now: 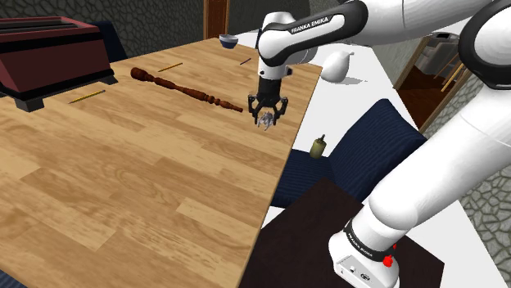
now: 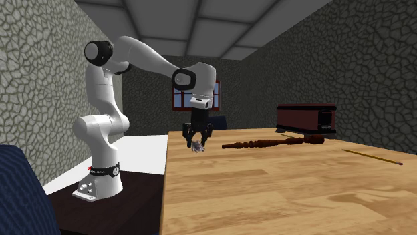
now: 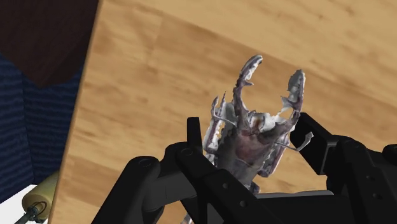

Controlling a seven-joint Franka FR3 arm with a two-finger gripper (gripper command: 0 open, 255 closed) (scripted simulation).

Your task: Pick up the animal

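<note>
Gripper (image 1: 268, 113), upper centre of the shoulder view, is open around a grey-brown stag beetle (image 1: 266, 122) on the wooden table (image 1: 123, 188), near its right edge. The beetle lies flat on the table, mandibles pointing along it. Arm link reads "FRANKA EMIKA" (image 1: 309, 20). A dark turned spindle (image 1: 187, 87) lies just left of the gripper, apart from it. A small bottle (image 1: 318, 146) stands lower right, off the table.

Wood table (image 1: 123, 188) and its clutter.
A dark turned spindle (image 1: 187, 88) lies on it, with a red-brown chest (image 1: 49, 53) and a pencil (image 1: 92, 96) toward the shoulder view's left and a bowl (image 1: 229, 39) far back. A small bottle (image 1: 318, 146) stands off the edge beside a blue cushion (image 1: 368, 147).
</note>
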